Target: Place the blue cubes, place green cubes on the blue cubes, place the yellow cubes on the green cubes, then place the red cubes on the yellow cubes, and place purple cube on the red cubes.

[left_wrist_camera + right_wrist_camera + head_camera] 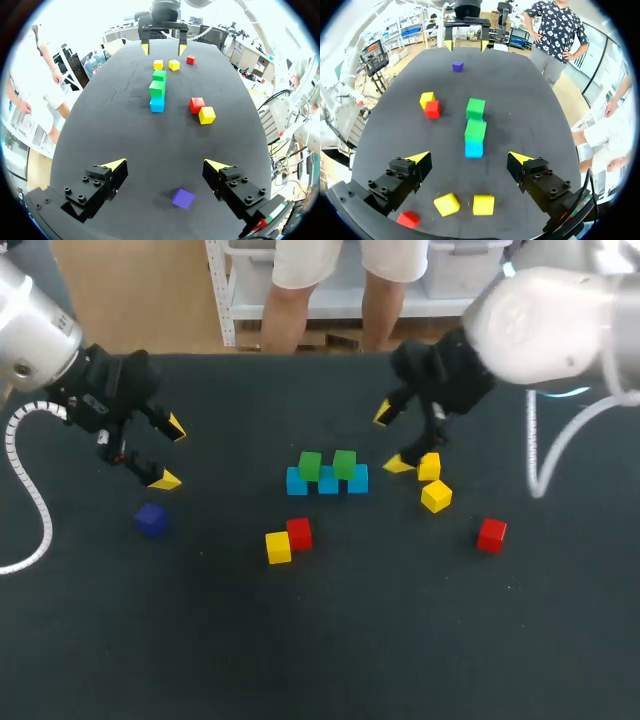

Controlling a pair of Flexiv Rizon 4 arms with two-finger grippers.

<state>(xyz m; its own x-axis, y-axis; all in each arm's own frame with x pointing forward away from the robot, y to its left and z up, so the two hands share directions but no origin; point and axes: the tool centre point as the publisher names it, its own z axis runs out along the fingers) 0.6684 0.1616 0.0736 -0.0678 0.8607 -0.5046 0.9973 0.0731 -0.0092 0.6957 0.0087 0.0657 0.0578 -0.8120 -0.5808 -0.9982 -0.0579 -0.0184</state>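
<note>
A row of three blue cubes (328,483) is seen at the middle of the table (330,640), and two green cubes (310,465) are set on top of it, side by side. Two yellow cubes (436,496) are found near each other just to the right of the row, one of them close by a fingertip of the right gripper (391,438). That gripper is held spread wide above the table, with nothing grasped. A third yellow cube (278,547) is placed just beside a red cube (299,533) in front of the row, and a second red cube (491,534) is seen well apart at the right. The left gripper (170,453) is likewise released and empty. The purple cube (183,198) is seen on the table under it, between the spread fingers and touched by neither.
</note>
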